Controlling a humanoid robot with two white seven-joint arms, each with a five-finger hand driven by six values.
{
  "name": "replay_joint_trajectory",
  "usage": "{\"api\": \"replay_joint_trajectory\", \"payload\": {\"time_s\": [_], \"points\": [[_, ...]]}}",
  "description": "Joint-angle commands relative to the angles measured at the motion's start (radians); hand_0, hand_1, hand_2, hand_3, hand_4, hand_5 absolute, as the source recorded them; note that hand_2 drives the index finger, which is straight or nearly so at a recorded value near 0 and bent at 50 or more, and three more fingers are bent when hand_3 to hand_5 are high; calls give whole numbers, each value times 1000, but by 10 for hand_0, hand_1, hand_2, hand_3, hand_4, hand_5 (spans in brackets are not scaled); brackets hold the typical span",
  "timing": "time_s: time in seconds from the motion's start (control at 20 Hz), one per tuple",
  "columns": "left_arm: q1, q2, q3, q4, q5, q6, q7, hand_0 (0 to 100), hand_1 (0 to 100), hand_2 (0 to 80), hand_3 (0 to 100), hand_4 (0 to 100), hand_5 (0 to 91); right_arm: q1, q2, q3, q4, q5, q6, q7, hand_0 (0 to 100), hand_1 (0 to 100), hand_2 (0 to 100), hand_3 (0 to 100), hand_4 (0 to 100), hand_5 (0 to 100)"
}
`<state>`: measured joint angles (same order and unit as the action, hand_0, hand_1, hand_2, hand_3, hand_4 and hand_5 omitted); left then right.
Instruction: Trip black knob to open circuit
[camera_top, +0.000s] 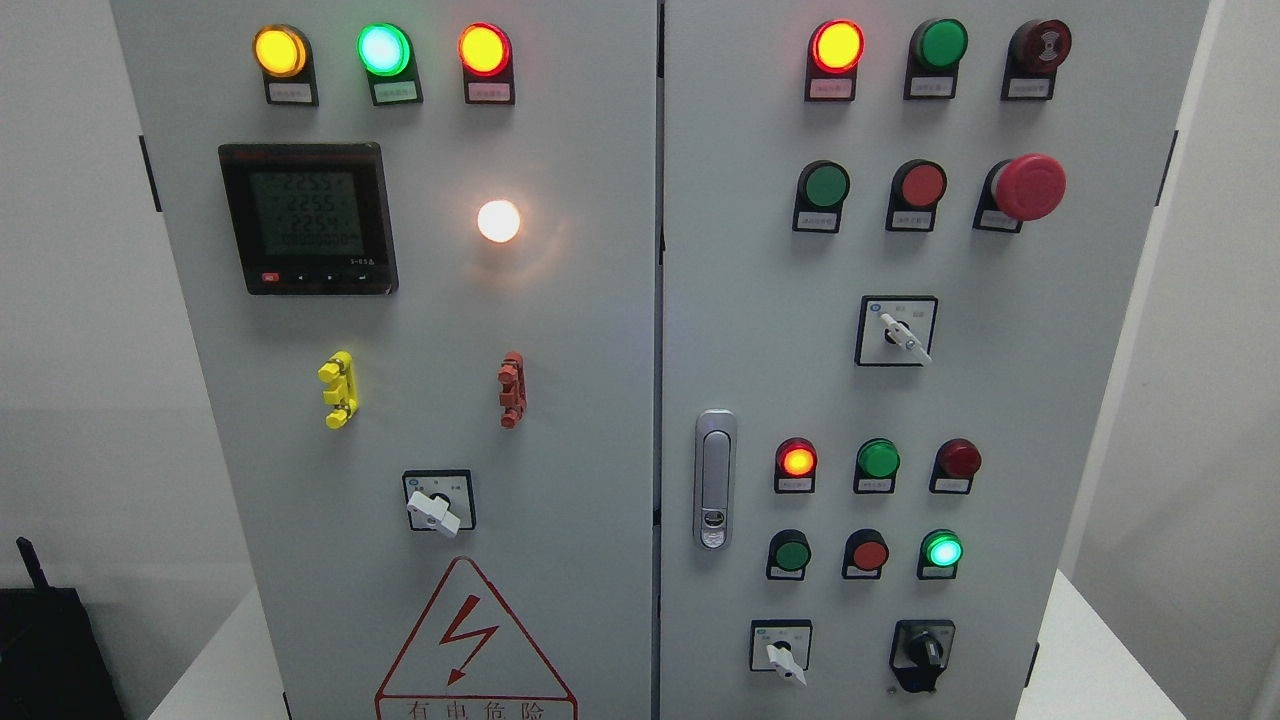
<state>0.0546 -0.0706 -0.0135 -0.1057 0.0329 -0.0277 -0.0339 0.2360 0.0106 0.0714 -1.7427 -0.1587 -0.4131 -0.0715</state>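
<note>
The red-bordered warning triangle (475, 645) was seen at the bottom edge of the left cabinet door (580, 400), below a white-handled selector switch (437, 505). The black knob (923, 652) was found at the lower right of the right door (1050, 400), beside a white-handled switch (781, 650) and under a lit green lamp (942, 550). A door latch (714, 492) was mounted near the seam. No robot hand was caught in view, so the state of the fingers could not be told
</note>
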Motion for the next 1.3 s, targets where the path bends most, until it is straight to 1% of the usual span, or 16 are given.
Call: {"api": "replay_joint_trajectory", "payload": {"time_s": [0.0,0.15,0.2,0.25,0.3,0.35,0.4,0.45,0.5,0.55,0.6,0.65,0.7,0.8,0.95,1.25], "points": [[-2,-2,1,0,2,-1,0,120,389,0,0,0,0,22,5,11,-46,-2,-26,-4,832,716,0,878,735,722],[-4,-2,1,0,2,-1,0,120,389,0,0,0,0,52,14,18,-57,-2,-52,-2,761,554,0,773,636,579],[-2,-2,1,0,2,0,0,120,389,0,0,0,0,65,14,18,-63,-2,-56,1,610,502,0,678,552,509],[-4,-2,1,0,2,-1,0,120,389,0,0,0,0,77,15,22,-66,-2,-56,6,436,481,0,554,455,426],[-2,-2,1,0,2,-1,0,120,389,0,0,0,0,85,17,30,-70,-2,-58,7,376,469,0,497,404,395],[-2,-2,1,0,2,-1,0,120,389,0,0,0,0,94,25,36,-73,-2,-58,9,230,423,0,350,280,264],[-2,-2,1,0,2,-1,0,120,389,0,0,0,0,101,34,36,-73,-2,-59,13,155,389,0,278,211,185],[-2,-2,1,0,2,-1,0,120,389,0,0,0,0,108,37,36,-73,-2,-61,18,110,364,0,229,174,137],[-4,-2,1,0,2,0,0,120,389,0,0,0,0,111,42,36,-73,-2,-61,22,70,309,0,162,108,59],[-4,-2,1,0,2,0,0,120,389,0,0,0,0,114,48,36,-73,-2,-62,24,59,294,0,148,94,43],[-2,-2,1,0,2,-1,0,120,389,0,0,0,0,115,49,36,-73,-2,-65,24,33,245,0,95,47,0],[-2,-2,1,0,2,-1,0,120,389,0,0,0,0,118,52,36,-73,-2,-69,24,27,204,0,77,21,0],[-2,-2,1,0,2,-1,0,120,389,0,0,0,0,118,57,36,-72,-2,-69,24,24,193,0,71,8,0],[-2,-2,1,0,2,-1,0,120,389,0,0,0,0,118,66,34,-72,-2,-69,25,0,141,0,50,0,0],[-2,-2,1,0,2,-1,0,120,389,0,0,0,0,118,84,34,-72,-1,-69,55,0,97,0,30,0,0],[-2,-2,1,0,2,-1,0,120,389,0,0,0,0,118,89,33,-72,-1,-69,58,0,77,0,12,0,0]]}}
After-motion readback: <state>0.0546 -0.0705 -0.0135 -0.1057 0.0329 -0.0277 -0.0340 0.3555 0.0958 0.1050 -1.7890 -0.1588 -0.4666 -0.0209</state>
